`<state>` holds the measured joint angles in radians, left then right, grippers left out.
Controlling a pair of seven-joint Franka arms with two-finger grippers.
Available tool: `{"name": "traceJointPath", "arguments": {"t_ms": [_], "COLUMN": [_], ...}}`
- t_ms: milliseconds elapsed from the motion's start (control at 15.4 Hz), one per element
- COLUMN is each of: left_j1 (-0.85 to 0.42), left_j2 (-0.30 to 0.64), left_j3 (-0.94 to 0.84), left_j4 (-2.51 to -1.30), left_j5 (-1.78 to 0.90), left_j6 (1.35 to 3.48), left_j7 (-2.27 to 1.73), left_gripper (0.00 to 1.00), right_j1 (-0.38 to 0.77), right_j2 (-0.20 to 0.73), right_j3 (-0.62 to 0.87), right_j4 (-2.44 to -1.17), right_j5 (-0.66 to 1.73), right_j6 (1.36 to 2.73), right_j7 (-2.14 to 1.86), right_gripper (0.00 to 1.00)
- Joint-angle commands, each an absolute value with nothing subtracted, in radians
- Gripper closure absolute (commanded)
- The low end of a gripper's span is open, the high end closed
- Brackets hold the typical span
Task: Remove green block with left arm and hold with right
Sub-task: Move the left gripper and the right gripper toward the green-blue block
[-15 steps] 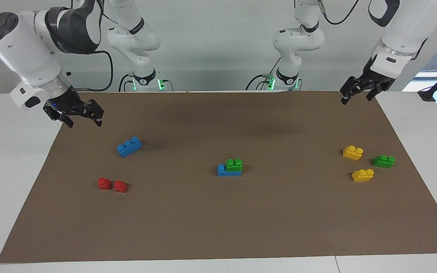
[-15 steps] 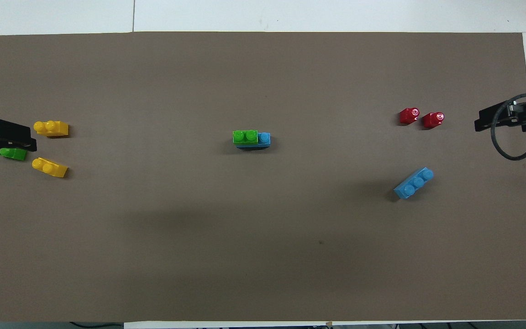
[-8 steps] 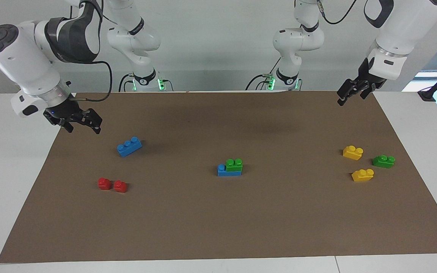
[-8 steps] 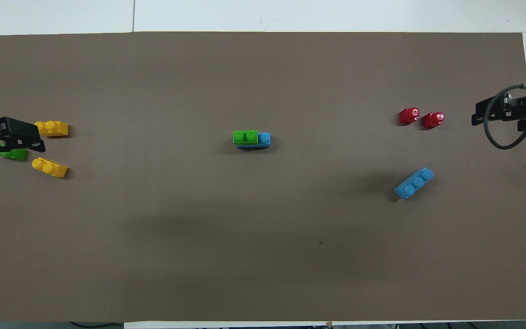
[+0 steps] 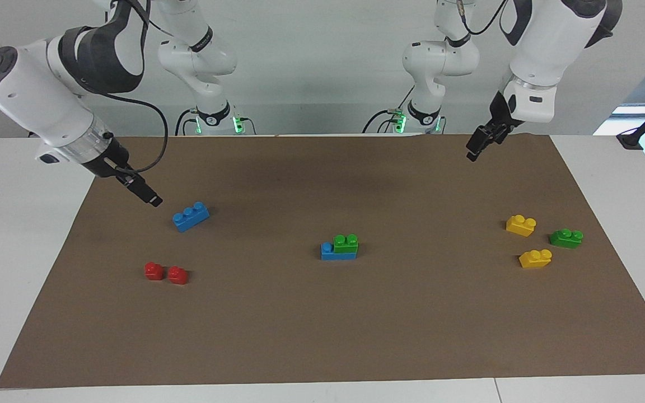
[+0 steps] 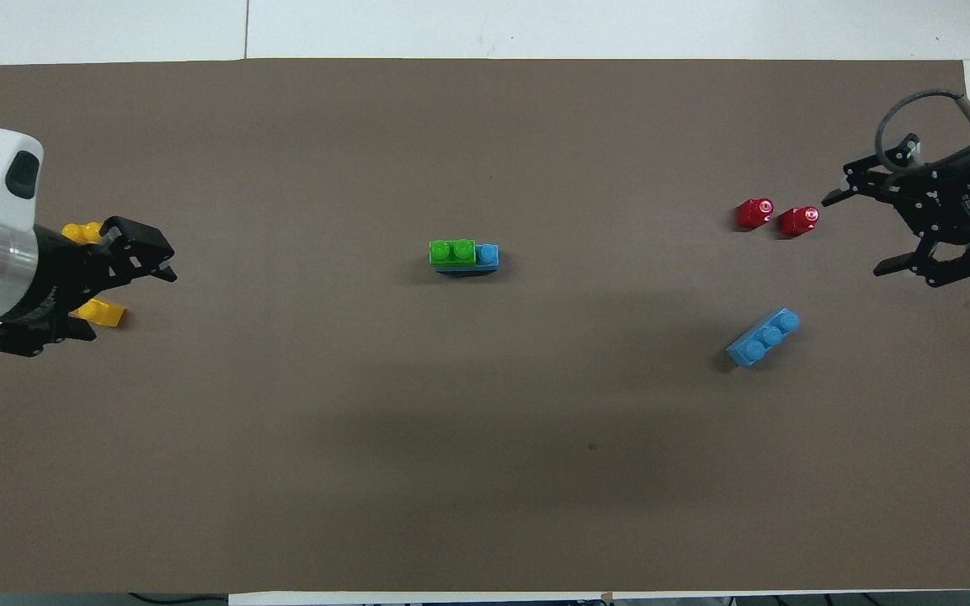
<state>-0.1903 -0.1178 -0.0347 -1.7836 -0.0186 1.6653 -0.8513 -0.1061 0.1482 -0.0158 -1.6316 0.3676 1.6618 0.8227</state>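
My arms (image 5: 37,106) are glossy white with dark grey joints, black pincers (image 6: 872,236), looping black cables (image 5: 157,134).

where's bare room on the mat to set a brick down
The wide strip of mat nearer the robots than the green block is bare. So is the stretch between it and the red bricks. The yellow bricks are crowded.
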Motion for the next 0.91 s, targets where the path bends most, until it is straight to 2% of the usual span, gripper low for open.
{"name": "traceJointPath", "arguments": {"t_ms": [0, 260, 521, 651, 846], "left_j1": [-0.247, -0.29, -0.365, -0.382, -0.394], "left_j2": [-0.179, -0.189, -0.181, -0.164, -0.134], "left_j3": [-0.021, -0.021, -0.021, -0.021, -0.021], "left_j4": [-1.882, -1.911, -1.951, -1.951, -1.947], "left_j5": [-0.031, -0.058, -0.058, -0.058, -0.058], "left_j6": [1.775, 1.831, 1.911, 1.914, 1.917], "left_j7": [-1.079, -1.354, -1.567, -1.6, -1.644], "left_gripper": [0.0, 0.0, 0.0, 0.0, 0.0], "right_j1": [-0.137, -0.138, -0.124, -0.1, -0.052], "right_j2": [0.158, 0.176, 0.225, 0.274, 0.342], "right_j3": [-0.003, 0.0, 0.006, 0.006, 0.008], "right_j4": [-1.644, -1.628, -1.626, -1.615, -1.606], "right_j5": [0.456, 0.505, 0.612, 0.694, 0.759], "right_j6": [1.664, 1.689, 1.794, 1.889, 1.953], "right_j7": [0.945, 0.914, 0.902, 0.911, 0.922], "right_gripper": [0.0, 0.0, 0.0, 0.0, 0.0]}}
